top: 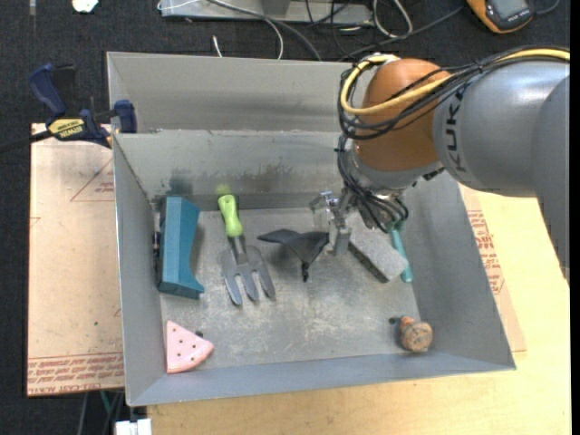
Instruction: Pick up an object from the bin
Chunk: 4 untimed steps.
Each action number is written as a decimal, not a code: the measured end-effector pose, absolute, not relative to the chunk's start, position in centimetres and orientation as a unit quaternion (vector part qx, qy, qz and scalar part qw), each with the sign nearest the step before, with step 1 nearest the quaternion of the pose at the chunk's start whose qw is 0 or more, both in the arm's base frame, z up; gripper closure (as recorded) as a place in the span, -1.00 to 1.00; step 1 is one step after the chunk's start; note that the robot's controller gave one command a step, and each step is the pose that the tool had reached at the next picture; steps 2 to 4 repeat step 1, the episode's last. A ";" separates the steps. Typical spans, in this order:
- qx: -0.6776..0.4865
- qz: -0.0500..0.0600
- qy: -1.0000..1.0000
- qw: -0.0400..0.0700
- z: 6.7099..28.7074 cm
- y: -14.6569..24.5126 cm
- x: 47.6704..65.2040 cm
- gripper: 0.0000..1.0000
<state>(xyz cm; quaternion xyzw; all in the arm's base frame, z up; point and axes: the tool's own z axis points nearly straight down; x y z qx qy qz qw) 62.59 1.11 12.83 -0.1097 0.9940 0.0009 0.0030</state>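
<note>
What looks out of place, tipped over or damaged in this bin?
Nothing looks spilled or broken. The blue box seems to stand on edge near the left wall, and the black angular piece sits tilted, right beside the gripper. The green-handled garden fork lies flat, apart from both.

The tool (pixel 336 229) hangs low in the middle of the grey bin (pixel 136 261), right beside a black scoop-shaped thing (pixel 294 241). A grey brush with a teal handle (pixel 385 256) lies just beside it on the right. A green-handled fork (pixel 240 261) and a blue block (pixel 178 246) lie on the left. A pink wedge (pixel 186 347) and a brown cork (pixel 416 333) sit near the front.
</note>
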 end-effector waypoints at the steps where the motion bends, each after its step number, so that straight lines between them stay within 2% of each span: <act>1: -0.171 0.001 0.985 0.002 19.7 -0.9 62.8 1.00; 4: -0.171 0.001 0.985 0.002 19.7 -0.9 62.8 1.00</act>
